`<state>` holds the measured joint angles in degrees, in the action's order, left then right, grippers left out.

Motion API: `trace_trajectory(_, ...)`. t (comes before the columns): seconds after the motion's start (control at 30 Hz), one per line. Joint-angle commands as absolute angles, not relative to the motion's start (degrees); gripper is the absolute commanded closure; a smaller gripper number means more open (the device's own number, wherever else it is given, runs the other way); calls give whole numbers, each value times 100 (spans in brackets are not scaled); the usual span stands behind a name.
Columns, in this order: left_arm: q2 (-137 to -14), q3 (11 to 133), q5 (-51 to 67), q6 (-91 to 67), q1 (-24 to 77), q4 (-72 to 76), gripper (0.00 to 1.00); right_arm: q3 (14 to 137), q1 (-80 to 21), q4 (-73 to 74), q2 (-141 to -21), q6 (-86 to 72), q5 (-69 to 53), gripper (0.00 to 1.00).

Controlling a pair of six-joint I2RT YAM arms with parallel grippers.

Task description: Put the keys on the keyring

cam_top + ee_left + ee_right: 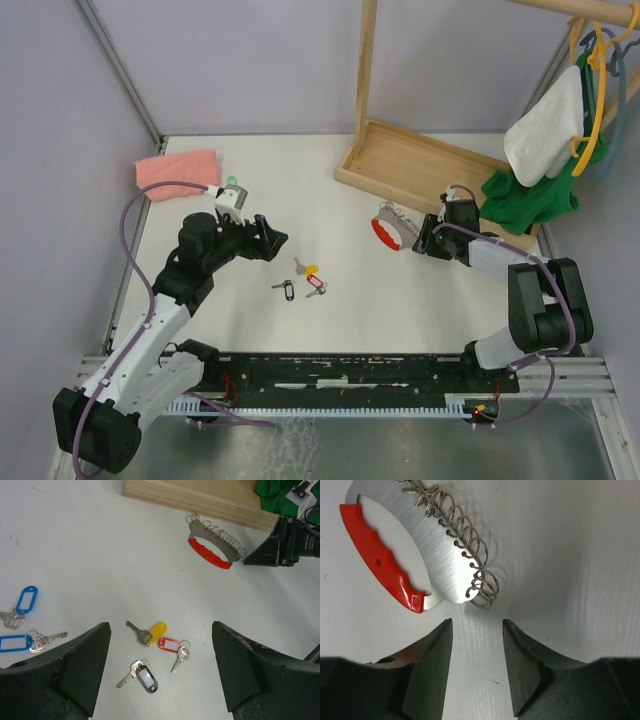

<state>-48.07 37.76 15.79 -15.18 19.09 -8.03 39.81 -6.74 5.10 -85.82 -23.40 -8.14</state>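
Observation:
Three keys lie together mid-table: a yellow-tagged key [308, 268], a black-tagged key [284, 289] and a red-tagged key [316, 287]. In the left wrist view they show as yellow [151, 631], red [172, 646] and black [144, 676], with two blue-tagged keys [22, 602] [15, 642] at the left. My left gripper [272, 238] [160, 627] is open and empty above them. The keyring [390, 228] [212, 547] [395, 555], red crescent with silver coil, lies flat. My right gripper [425, 238] [476, 622] is open just short of the coil's end, not touching it.
A wooden rack base [420, 165] lies behind the keyring, its post rising at the back. Green cloth [530, 195] and a white towel [545, 125] hang at the right. A pink cloth [178, 168] lies at the back left.

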Motion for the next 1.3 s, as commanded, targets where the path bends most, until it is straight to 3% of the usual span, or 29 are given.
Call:
trace_trajectory(0.0, -4868, 4025, 1795, -1573, 1881, -603, 12, 4126, -633, 42, -8734, -2514, -986, 47)
trace_trajectory(0.47, -5010, 4061, 1933, -1556, 1881, -633, 16, 4106, -631, -357, -9025, -2646, -1133, 55)
trace_trajectory(0.73, -5036, 4069, 1994, -1564, 1881, -634, 16, 4133, -631, -263, -8995, -2642, -860, 54)
trace_trajectory(1.27, -5216, 4096, 2193, -1595, 1885, -647, 18, 4246, -633, -531, -9163, -2445, -1632, 55)
